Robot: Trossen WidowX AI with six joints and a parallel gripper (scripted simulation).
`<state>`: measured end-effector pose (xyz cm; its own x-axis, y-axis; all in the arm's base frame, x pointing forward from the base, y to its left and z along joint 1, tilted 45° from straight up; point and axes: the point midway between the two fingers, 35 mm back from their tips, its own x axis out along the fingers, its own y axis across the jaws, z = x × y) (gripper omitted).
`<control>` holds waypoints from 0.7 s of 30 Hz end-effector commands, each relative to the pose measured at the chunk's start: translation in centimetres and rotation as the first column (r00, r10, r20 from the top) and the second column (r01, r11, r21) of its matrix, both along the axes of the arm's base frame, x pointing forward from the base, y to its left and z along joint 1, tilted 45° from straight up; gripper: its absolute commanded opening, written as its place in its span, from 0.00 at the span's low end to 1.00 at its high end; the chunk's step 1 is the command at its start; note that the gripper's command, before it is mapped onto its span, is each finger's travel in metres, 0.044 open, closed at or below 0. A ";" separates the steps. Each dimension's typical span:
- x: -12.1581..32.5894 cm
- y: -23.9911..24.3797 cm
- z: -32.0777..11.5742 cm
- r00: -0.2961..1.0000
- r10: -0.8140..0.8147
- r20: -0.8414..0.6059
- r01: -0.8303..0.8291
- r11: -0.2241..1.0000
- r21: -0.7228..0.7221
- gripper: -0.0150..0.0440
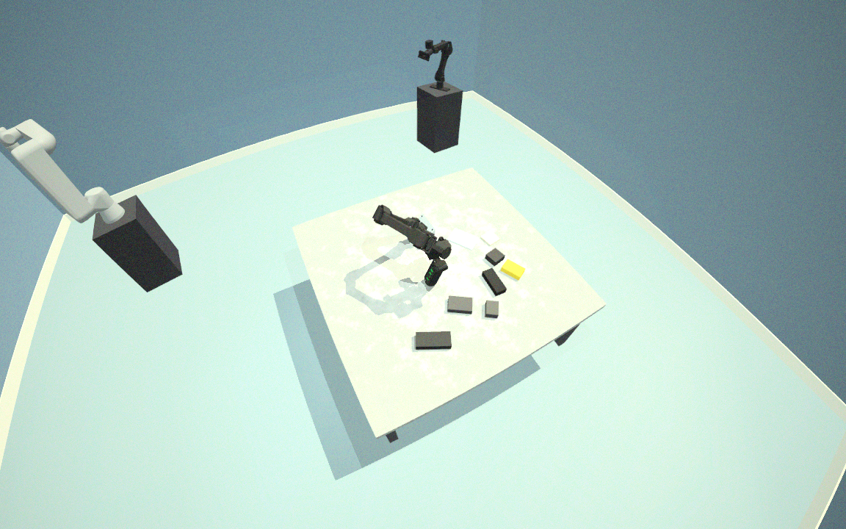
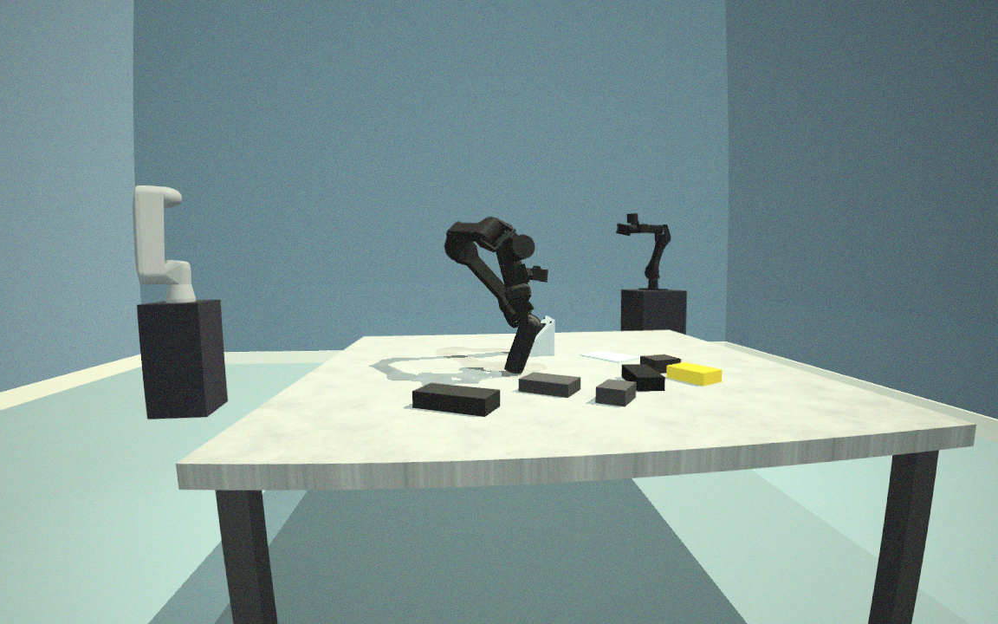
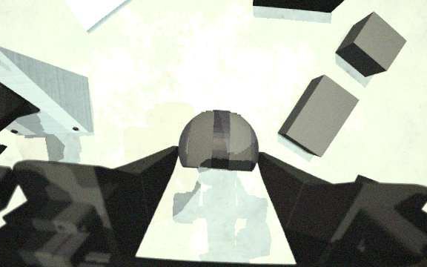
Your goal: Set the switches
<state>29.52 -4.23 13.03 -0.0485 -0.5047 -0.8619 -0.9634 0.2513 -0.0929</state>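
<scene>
The dark controller unit point(image 1: 433, 275) point(image 2: 520, 348) point(image 3: 199, 137) is held steeply tilted, with its lower end at or just above the bench point(image 1: 399, 368) point(image 2: 379, 442). Its switch face with green marks is turned to the left in the top view. The single switch settings are too small to read. My gripper point(image 1: 440, 262) point(image 2: 532, 321) point(image 3: 218, 153) is shut on the unit near its upper rounded end. In the wrist view that end sits between the fingertips, and the rest of the unit is hidden behind it. The label is not visible.
In front lie a long dark block point(image 1: 432, 339) point(image 2: 455, 399), a grey block point(image 1: 460, 304) point(image 3: 321, 115) and a small block point(image 1: 491, 308) point(image 3: 373, 44). To the right are a black block point(image 1: 493, 281), a dark block point(image 1: 495, 256) and a yellow block point(image 1: 512, 269). A pale bracket point(image 3: 61, 93) stands by the arm's base.
</scene>
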 end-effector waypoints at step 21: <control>-0.5 -1.5 1.6 1.000 -0.006 -0.007 0.006 1.000 -0.030 0.82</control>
